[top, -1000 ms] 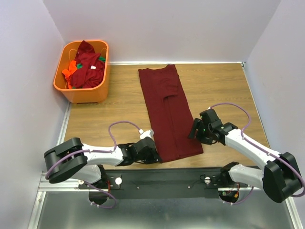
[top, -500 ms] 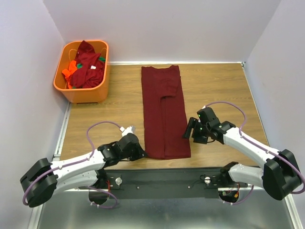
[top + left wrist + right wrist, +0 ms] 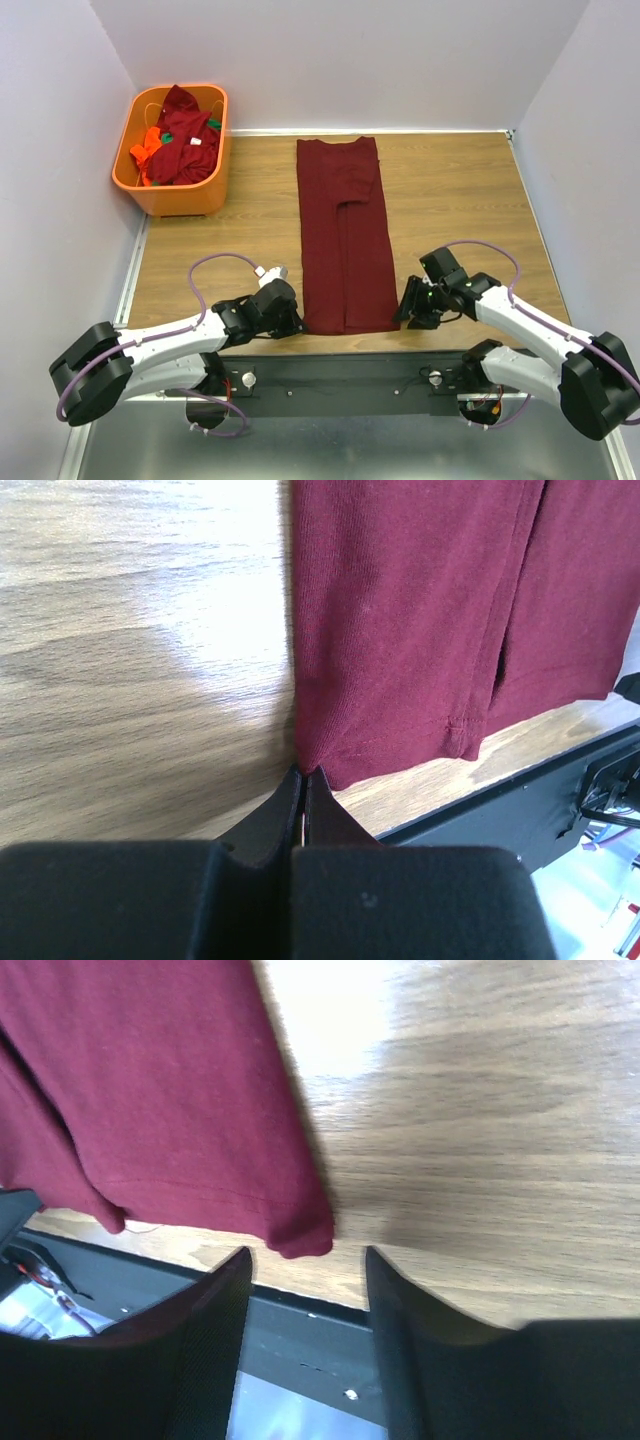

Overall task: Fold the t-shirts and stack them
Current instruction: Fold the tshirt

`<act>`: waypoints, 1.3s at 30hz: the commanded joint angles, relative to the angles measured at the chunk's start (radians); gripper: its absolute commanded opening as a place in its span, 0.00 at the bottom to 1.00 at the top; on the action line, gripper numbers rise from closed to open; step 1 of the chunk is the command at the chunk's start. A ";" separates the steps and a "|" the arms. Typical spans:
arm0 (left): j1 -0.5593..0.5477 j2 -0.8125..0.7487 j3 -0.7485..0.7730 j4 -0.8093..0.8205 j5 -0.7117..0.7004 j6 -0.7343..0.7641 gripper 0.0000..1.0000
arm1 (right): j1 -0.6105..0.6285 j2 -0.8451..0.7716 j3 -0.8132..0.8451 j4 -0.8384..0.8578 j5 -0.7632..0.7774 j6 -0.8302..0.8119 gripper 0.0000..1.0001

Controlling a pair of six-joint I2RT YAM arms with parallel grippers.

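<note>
A dark maroon t-shirt (image 3: 340, 230) lies folded into a long narrow strip down the middle of the table. My left gripper (image 3: 297, 325) is shut, pinching the shirt's near left corner; in the left wrist view the cloth (image 3: 400, 630) pulls to a point at the closed tips (image 3: 304, 772). My right gripper (image 3: 405, 315) is open beside the near right corner. In the right wrist view that corner (image 3: 300, 1235) sits just ahead of the gap between the fingers (image 3: 305, 1252), not gripped. More maroon, orange and green shirts (image 3: 180, 135) are piled in the basket.
The orange plastic basket (image 3: 170, 198) stands at the back left corner. The table's near edge and the black mounting rail (image 3: 350, 375) run just below the shirt's hem. Walls close the table on the left, back and right.
The shirt's near end was dragged left and straightened. My right gripper moved down along the shirt's right edge to its near corner. The left gripper stayed at the near left corner.
</note>
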 commanded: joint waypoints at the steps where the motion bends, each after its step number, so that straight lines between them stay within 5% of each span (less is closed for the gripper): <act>1: 0.004 -0.014 0.002 0.004 0.001 0.016 0.00 | 0.005 0.009 -0.028 -0.028 -0.005 0.025 0.50; 6: 0.002 -0.009 0.001 0.010 0.005 0.019 0.00 | 0.007 0.051 -0.049 0.036 -0.002 0.028 0.42; 22: 0.002 -0.009 -0.008 0.028 0.023 0.025 0.00 | 0.007 -0.081 -0.040 0.039 0.016 0.019 0.45; 34: 0.002 -0.002 -0.012 0.028 0.024 0.027 0.00 | 0.007 0.038 -0.029 0.107 0.027 -0.030 0.46; 39: 0.002 -0.003 -0.010 0.028 0.026 0.025 0.00 | 0.007 0.032 -0.063 0.107 0.025 -0.032 0.35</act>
